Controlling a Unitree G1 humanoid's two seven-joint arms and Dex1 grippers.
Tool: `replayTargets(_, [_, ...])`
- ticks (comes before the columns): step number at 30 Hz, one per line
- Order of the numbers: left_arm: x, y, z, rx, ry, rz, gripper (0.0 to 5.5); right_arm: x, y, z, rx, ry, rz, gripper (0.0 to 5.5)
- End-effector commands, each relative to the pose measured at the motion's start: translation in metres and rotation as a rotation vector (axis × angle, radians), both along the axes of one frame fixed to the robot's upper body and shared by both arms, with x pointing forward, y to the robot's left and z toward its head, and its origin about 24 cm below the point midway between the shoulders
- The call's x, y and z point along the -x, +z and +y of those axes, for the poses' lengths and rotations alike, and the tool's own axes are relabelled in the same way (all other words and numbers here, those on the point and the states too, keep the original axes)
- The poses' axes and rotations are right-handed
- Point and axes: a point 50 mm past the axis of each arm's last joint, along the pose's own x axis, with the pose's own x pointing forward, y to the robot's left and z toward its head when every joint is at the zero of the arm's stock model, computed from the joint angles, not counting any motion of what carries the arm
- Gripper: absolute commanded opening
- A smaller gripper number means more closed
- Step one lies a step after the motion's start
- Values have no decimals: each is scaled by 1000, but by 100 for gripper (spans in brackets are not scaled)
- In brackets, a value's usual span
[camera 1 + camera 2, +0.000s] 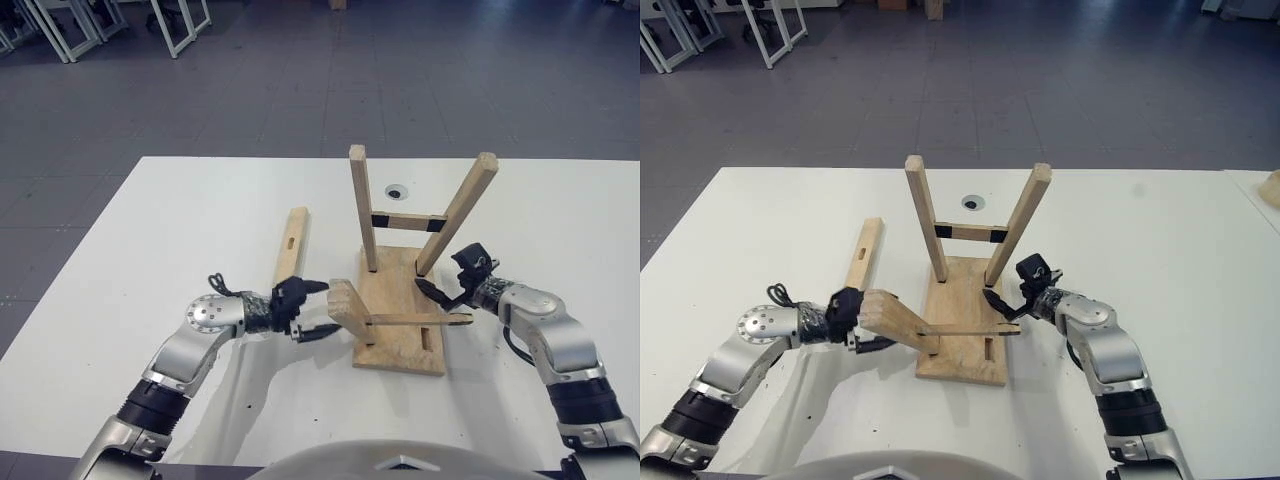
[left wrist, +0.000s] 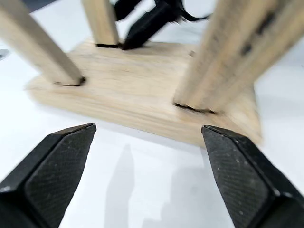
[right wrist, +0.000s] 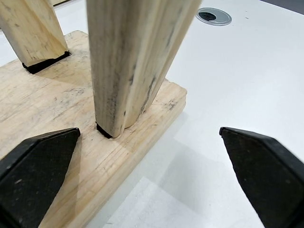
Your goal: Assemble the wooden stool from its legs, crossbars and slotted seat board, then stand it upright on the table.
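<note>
To do this step well, I judge the left pincer (image 1: 318, 308) should be moving to close squarely on the loose wooden leg (image 1: 350, 308) lying beyond it. It should be picking up the leg so the foot can sink straight into its slot rather than jamming.

That pincer is gaping wide and holding nothing. The right pincer (image 1: 442, 300) is also spread wide, straddling the base of the upright pale wooden leg (image 1: 460, 210) without gripping it. It would likely be steadying the board.

The flat light-wood slotted seat board (image 1: 400, 352) is lying on the white tabletop (image 1: 180, 220) between the two pincers. A second upright wooden leg (image 1: 362, 205) is standing beyond them, joined to the first by a short black-taped crossbar (image 1: 408, 222).

A thin wooden crossbar (image 1: 410, 320) is sticking out from the tilted leg toward the right pincer. A loose wooden leg (image 1: 291, 245) is lying beyond the left pincer.
</note>
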Motion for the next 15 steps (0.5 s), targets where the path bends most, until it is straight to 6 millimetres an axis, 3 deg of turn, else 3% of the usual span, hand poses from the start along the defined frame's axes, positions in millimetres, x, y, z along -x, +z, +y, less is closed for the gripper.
replayTargets(1, [-4,20,10,132,285,20,411,15,-12,-5,8,-47,65,550])
replayTargets(4, [-5,28,9,164,515,13,411,18,-14,-4,0,-62,70,550])
replayTargets(8, [-12,18,8,62,928,5,411,20,-12,-2,-17,-83,64,550])
replayTargets(11, [-12,2,0,-22,1057,33,411,22,-11,3,-27,-81,64,550])
replayTargets(15, [-9,-15,0,-72,1089,89,411,23,-10,6,-33,-76,64,550])
